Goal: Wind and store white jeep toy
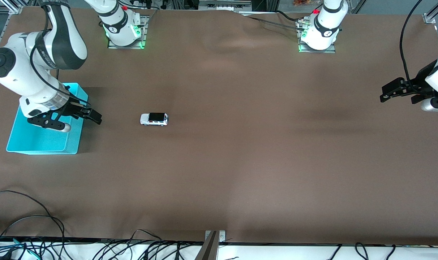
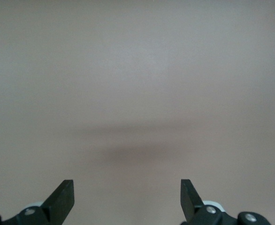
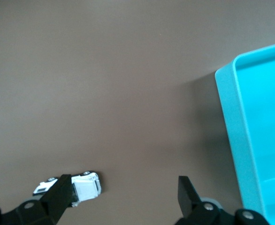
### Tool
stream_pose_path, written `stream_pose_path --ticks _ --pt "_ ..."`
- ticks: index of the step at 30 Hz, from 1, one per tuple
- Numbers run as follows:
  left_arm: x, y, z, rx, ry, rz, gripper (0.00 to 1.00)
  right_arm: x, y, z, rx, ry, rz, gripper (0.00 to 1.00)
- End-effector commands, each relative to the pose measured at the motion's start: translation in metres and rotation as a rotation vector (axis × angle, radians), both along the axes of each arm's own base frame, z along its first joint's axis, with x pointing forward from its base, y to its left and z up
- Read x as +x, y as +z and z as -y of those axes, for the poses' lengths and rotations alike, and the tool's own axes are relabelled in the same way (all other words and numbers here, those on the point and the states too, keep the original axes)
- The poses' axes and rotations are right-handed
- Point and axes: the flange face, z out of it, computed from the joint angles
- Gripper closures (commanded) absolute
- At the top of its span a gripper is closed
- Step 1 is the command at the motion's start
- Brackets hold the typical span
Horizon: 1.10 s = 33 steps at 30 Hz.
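The white jeep toy (image 1: 154, 118) is a tiny boxy car with a black roof, standing on the brown table cover beside the turquoise bin (image 1: 36, 144). In the right wrist view the jeep (image 3: 86, 185) lies on the cloth, partly hidden by one fingertip (image 3: 62, 194). My right gripper (image 1: 82, 116) hangs open over the bin's edge toward the jeep, holding nothing. My left gripper (image 1: 398, 90) is open and empty over bare cloth at the left arm's end of the table; its wrist view shows only cloth between the fingertips (image 2: 64, 197).
The turquoise bin (image 3: 231, 108) sits at the right arm's end of the table. Loose cables (image 1: 31, 216) trail along the table's edge nearest the front camera. Both arm bases (image 1: 125, 32) stand along the table's edge farthest from that camera.
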Motion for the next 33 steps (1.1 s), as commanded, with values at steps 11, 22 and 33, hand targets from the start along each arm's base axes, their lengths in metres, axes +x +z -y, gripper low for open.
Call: stream_pose_path --ticks 11,22,33 --pt "-0.003 -0.001 -0.001 -0.029 -0.012 -0.009 0.00 -0.005 -0.030 -0.041 0.032 -0.345 -0.011 0.00" --pt "-0.003 -0.003 -0.002 -0.029 -0.011 -0.012 0.00 -0.001 -0.050 -0.066 0.049 -0.549 -0.014 0.00" --pt "-0.002 -0.004 -0.003 -0.029 -0.009 -0.014 0.00 0.000 -0.069 -0.094 0.056 -0.730 -0.021 0.00"
